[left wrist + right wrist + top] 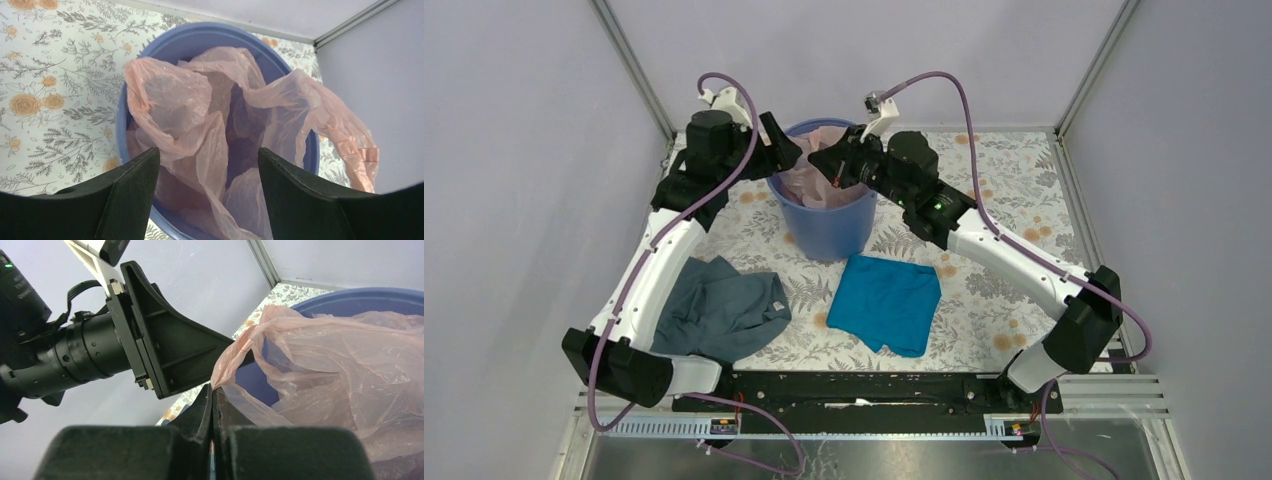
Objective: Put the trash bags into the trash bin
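My tabletop [1009,305] carries a floral-print covering: grey fern sprigs and orange blossoms on a white ground. Two cloths lie on it, toward the near edge. The teal cloth [886,302] lies near the centre line, roughly square and slightly rumpled, with one corner pointing to the near side. The grey cloth [721,308] lies to my left of it, apart from it, crumpled, with a small pale tag [777,306] at its right edge. Plain pale-grey walls [519,150] enclose the work area on three sides. Metal corner posts [631,65] rise at the two far corners.
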